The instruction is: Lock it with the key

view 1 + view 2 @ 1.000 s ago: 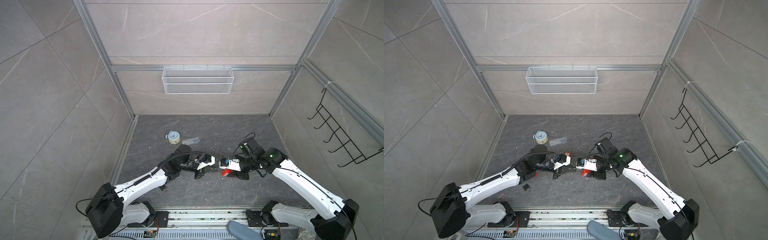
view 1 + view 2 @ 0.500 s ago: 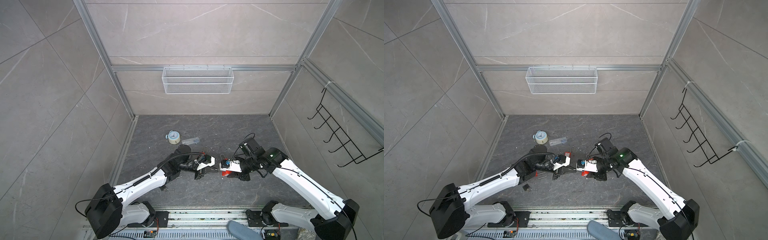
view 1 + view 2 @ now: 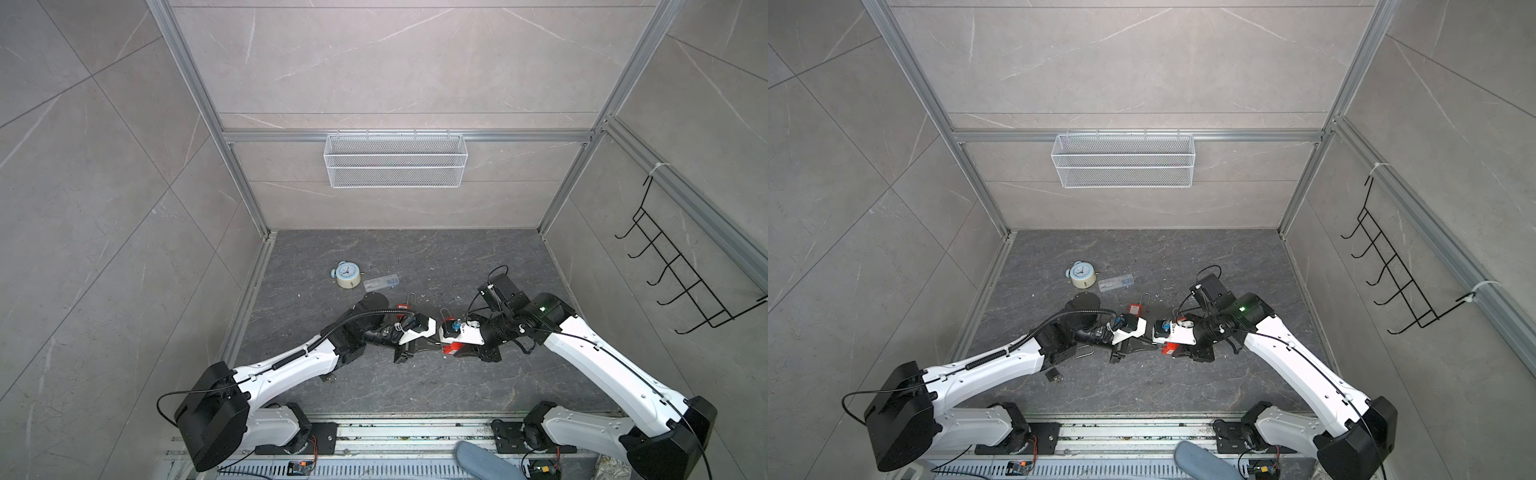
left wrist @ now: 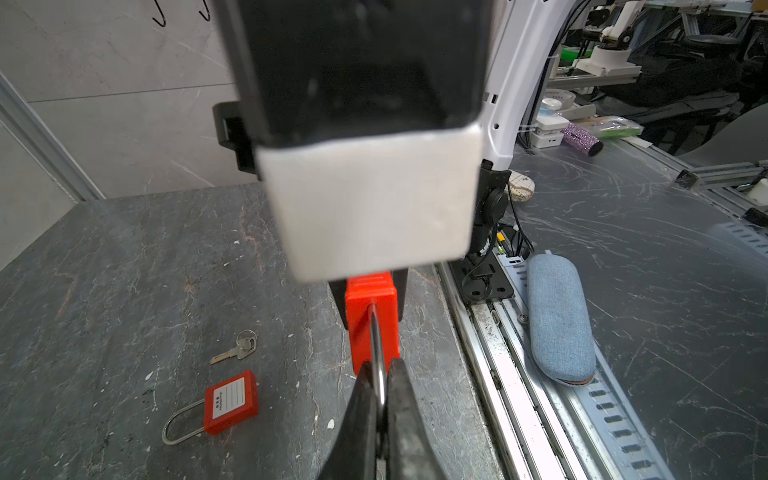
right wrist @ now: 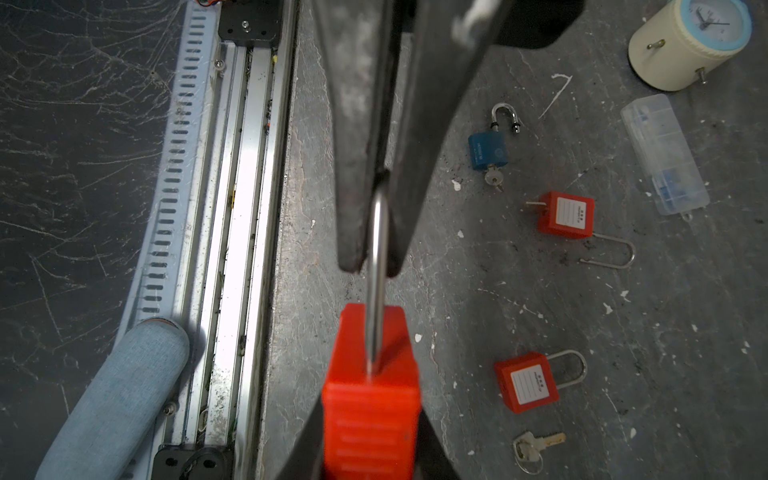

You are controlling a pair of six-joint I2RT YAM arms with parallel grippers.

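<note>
A red padlock (image 4: 371,320) (image 5: 371,395) hangs just above the floor between both arms, seen also in both top views (image 3: 451,348) (image 3: 1169,350). My left gripper (image 4: 379,374) (image 3: 434,345) is shut on its steel shackle (image 5: 377,249). My right gripper (image 5: 371,415) (image 3: 1174,351) is shut on the padlock's red body, a finger on each side. The body's keyhole end is hidden. A loose key (image 5: 534,449) (image 4: 237,349) on a ring lies on the floor beside the arms.
More padlocks lie on the floor: two red ones (image 5: 566,214) (image 5: 527,386) and a blue one (image 5: 487,151) with a key in it. Behind them are a small clock (image 3: 347,274) and a clear plastic box (image 3: 381,282). A blue-grey case (image 4: 559,320) lies past the front rail.
Almost nothing moved. The left arm has moved a little towards the right one, with the red padlock still between them; the right gripper's end has shifted only very slightly.
</note>
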